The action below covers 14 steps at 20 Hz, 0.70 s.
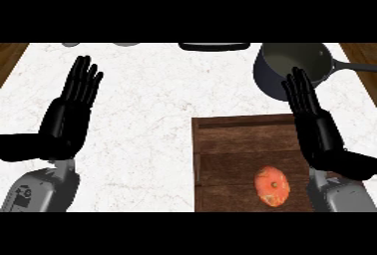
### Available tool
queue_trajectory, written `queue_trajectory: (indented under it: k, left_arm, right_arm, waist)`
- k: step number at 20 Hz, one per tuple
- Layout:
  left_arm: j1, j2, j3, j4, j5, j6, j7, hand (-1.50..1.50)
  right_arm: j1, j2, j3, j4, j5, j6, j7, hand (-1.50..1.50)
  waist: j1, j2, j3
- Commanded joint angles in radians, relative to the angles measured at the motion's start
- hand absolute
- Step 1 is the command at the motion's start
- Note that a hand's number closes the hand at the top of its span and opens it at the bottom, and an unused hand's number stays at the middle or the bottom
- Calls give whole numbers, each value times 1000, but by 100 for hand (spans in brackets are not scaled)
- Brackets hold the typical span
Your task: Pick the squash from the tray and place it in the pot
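On the white marbled counter (pixel 154 99), the black left hand (pixel 70 112) shows at the left side with its fingers straight and up, holding nothing, resting well apart from everything the task concerns. Further right lies the dark brown wooden tray (pixel 236 144), and on its near part sits the round orange squash (pixel 273 186), untouched and not yet picked. Just to the right of it, the black right hand (pixel 316 129) stands over the tray's right edge, fingers straight and together, empty, with the fingertips reaching up to the rim of the dark grey metal pot (pixel 294 62), which stands beyond the tray at the far right with its handle pointing right. The likely risk: the squash lies close by the right wrist, so a cramped reach could nudge it and roll it across the tray; its round, smooth form may also slip from curling fingers, and the carry could strike the pot's rim.
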Motion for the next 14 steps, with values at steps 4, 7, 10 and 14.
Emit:
queue_trajectory:
  k: [4, 7, 10, 14]
  left_arm:
    - [15, 46, 75, 12, -9, 22, 19, 0]
    - [30, 42, 69, 43, -11, 24, 26, 0]
    - [-9, 43, 87, 73, -22, 43, 42, 0]
    - [5, 37, 99, 100, -11, 21, 5, 0]
  right_arm:
    - [-41, -223, -115, -23, -315, 463, -26, 150]
    - [-111, -482, -131, -58, 45, 440, -65, 150]
    - [21, -485, -244, 206, -42, 585, -344, -150]
    - [87, -515, -231, 259, 79, 673, -705, -150]
  waist:
    - [20, -6, -3]
    - [-7, -18, -26]
    - [7, 3, -2]
    - [11, -2, -3]
